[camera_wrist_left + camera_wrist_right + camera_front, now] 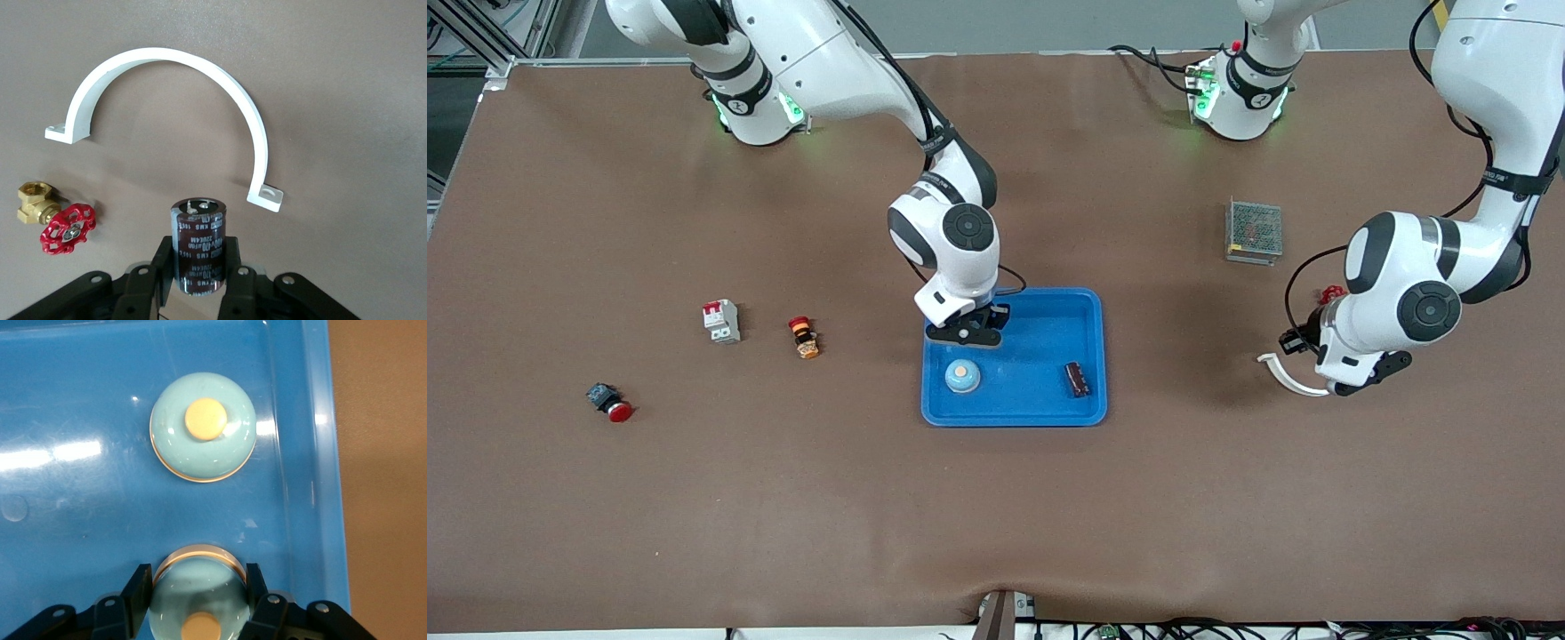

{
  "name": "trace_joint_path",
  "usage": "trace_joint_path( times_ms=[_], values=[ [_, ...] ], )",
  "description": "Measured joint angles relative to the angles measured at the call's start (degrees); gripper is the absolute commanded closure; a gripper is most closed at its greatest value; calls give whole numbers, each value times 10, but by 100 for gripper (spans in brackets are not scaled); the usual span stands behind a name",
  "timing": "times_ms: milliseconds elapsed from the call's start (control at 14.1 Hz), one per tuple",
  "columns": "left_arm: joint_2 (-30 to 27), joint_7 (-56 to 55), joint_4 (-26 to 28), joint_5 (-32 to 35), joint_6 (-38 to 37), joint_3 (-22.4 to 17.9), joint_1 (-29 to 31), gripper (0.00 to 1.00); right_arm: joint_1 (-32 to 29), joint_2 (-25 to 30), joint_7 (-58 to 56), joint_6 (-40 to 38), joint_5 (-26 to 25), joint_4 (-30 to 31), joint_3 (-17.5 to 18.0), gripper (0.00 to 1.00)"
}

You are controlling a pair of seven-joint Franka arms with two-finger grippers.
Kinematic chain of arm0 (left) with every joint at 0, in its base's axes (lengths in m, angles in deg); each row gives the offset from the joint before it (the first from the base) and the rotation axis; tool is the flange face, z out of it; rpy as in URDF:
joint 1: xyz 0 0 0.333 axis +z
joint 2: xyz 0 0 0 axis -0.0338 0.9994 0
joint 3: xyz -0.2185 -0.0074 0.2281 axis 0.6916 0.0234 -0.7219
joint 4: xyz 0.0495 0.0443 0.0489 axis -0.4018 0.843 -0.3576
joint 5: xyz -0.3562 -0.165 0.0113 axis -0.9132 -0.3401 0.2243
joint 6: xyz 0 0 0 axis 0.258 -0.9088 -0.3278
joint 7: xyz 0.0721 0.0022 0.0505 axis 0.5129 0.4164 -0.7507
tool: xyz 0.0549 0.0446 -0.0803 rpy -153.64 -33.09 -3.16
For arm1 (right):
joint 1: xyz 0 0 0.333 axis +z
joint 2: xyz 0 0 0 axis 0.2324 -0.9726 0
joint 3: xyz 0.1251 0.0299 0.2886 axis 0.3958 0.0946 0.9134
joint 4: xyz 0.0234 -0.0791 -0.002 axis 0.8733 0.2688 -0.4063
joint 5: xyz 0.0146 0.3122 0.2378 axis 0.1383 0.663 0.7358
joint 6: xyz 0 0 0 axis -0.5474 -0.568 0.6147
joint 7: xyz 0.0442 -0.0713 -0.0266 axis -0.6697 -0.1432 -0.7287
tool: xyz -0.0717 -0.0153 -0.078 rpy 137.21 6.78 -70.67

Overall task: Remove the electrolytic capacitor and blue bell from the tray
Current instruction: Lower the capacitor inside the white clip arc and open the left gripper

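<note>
Inside tray (1092,307): loose bell (962,376), capacitor (1077,380); right jaws grip 2nd bell (200,597).

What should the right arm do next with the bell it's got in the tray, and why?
Probably lift straight up: the right gripper has its fingers shut on a blue bell inside the tray, so it must clear the raised rim before moving sideways.
</note>
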Motion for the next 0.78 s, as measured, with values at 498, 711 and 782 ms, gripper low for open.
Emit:
trace_joint_path(
  times_ms=[498,711,782],
  values=[
    [28,1,2,30,27,0,22,100,0,0,7,0,0,0,0,100],
    [42,1,3,46,40,0,27,100,0,0,10,0,0,0,0,100],
    [46,1,3,50,43,0,29,100,0,0,10,0,0,-1,0,100]
  ],
)
